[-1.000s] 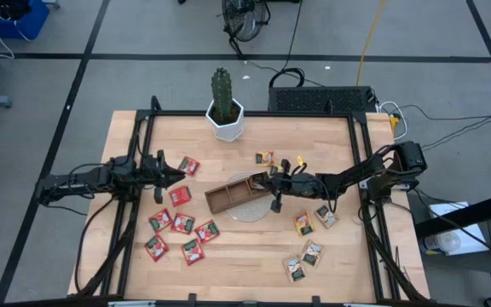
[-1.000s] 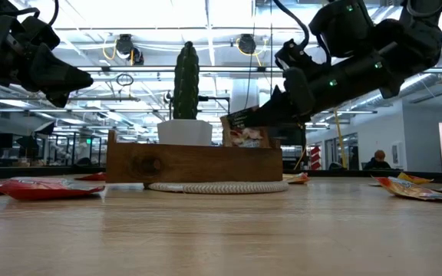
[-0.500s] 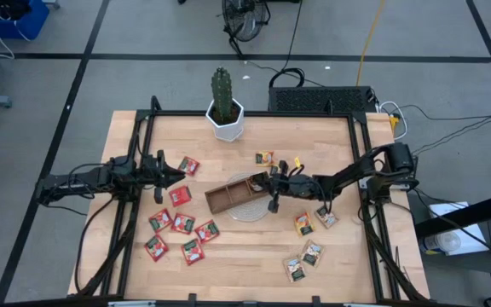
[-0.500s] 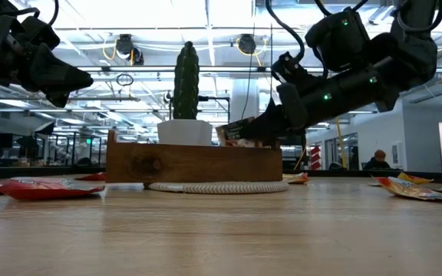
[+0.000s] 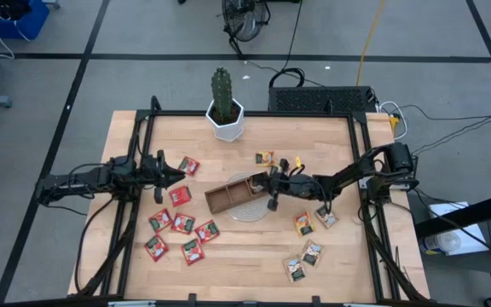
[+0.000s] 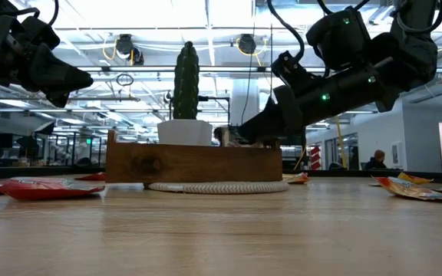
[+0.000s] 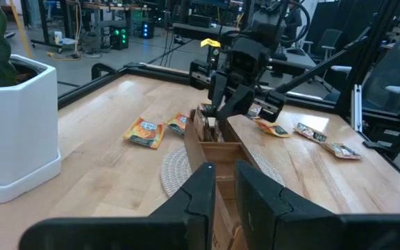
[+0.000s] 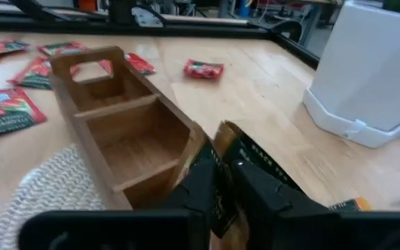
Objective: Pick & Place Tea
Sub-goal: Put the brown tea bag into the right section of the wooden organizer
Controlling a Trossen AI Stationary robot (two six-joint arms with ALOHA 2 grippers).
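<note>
A brown wooden tray (image 5: 233,194) stands on a round woven mat (image 5: 247,210) at mid-table. My right gripper (image 5: 264,181) is at the tray's right end, opening on a dark-backed tea sachet (image 8: 254,162) that hangs over the end compartment (image 8: 141,149). In the low view only the sachet's top (image 6: 227,136) shows above the tray's wall. Red sachets (image 5: 180,195) lie flat on the left of the table and orange ones (image 5: 303,223) on the right. My left gripper (image 5: 177,173) hovers slightly open at the left, touching nothing. My right gripper is letting go of the sachet's upper edge. The fingers come nearly level from the table's right side, slanting a little down. The sachet stands tilted ahead of the fingers, against the tray's end wall (image 8: 194,139). Whether it rests on the tray cannot be told.
A cactus in a white pot (image 5: 226,119) stands at the far edge behind the tray. One red sachet (image 5: 189,165) lies close to my left gripper. More orange sachets (image 5: 303,261) lie near the front right. Black frame rails (image 5: 361,162) run along the table's sides.
My right gripper has sunk slightly toward the tray's right end and tipped down. The sachet stood upright above the rim; it has leaned over and dropped until only its top shows above the tray's wall.
</note>
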